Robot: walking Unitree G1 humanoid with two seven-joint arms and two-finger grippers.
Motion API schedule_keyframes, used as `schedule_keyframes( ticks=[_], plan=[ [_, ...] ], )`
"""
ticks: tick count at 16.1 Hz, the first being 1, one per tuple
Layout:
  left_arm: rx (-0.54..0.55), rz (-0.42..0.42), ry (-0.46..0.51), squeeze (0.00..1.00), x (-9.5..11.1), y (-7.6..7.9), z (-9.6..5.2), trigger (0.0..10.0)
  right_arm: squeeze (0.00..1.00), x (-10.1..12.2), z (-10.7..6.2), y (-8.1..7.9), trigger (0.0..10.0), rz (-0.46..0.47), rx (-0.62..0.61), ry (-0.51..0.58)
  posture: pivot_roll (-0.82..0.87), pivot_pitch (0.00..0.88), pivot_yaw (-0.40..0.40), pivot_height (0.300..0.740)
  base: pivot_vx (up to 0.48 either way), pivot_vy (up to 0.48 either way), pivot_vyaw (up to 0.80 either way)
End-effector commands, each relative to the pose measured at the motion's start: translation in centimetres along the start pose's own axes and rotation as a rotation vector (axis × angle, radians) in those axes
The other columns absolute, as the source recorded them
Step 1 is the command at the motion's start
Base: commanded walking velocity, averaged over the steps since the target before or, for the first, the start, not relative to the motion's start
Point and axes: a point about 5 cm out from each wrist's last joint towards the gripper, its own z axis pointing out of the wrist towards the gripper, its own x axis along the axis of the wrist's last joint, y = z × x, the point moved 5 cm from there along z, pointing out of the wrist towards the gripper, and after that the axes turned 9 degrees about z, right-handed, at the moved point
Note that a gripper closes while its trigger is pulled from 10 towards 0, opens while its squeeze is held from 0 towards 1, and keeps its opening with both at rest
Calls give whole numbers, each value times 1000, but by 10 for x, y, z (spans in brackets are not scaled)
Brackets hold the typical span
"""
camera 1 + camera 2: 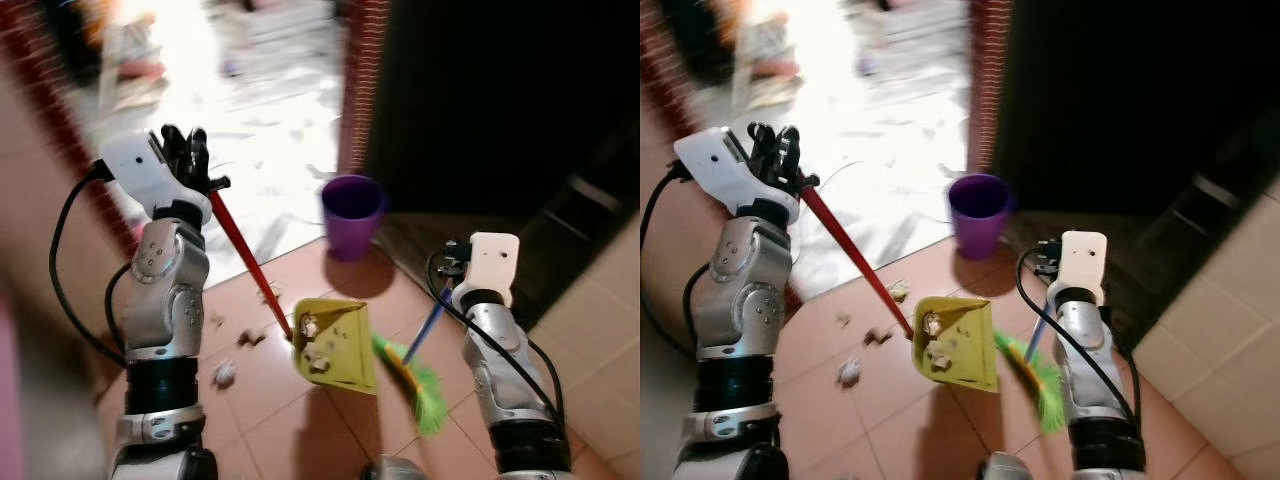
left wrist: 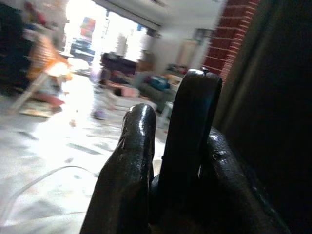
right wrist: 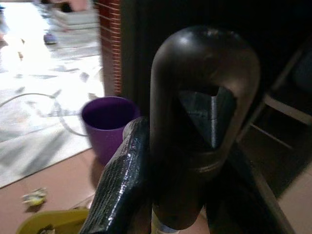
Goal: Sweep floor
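Both my grippers grip handles: left gripper [image 1: 185,150] the red-handled dustpan [image 1: 335,345], right gripper [image 1: 455,262] the green broom [image 1: 415,380], centre-bottom. Some scraps [image 1: 315,345] are collected; others [image 1: 225,373] litter tiles left. Purple bin [image 1: 352,215] waits.

dustpan: yellow [image 1: 338,343], red long handle [image 1: 248,255], held above terracotta tile floor [image 1: 330,430], mouth facing the broom; handle slants up to left tool [image 1: 190,150], fingers clamped on its top end
dustpan contents: a few crumpled paper scraps [image 1: 312,345] inside
broom: green bristles [image 1: 415,385] on floor just beside dustpan's right edge; blue shaft [image 1: 425,332] tilts up to right tool [image 3: 185,146], closed round the dark looped handle end
loose debris: paper bits [image 1: 225,373] on tiles left of dustpan, not collected
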Motion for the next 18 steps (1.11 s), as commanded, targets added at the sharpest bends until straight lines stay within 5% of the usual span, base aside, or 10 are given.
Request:
schedule_keyframes(
  ticks=[1,6,11,18],
  plan=[
    [5,-43,121,0,34,4,8,10000,0,-8,-1,4,10000,-46,-16,-38,-46,0,30,740,439,0,0],
    [49,-57,249,0,83,5,26,10000,0,-10,0,1,10000,-40,-3,-45,-49,0,29,740,422,104,0],
    [140,-103,344,0,123,-3,43,10000,0,-13,0,-3,10000,-36,19,-56,-51,0,28,740,318,360,-608],
    [379,-207,278,0,119,-37,56,10000,0,-11,-1,-13,10000,-25,74,-49,-60,0,27,740,281,389,0]
  ],
)
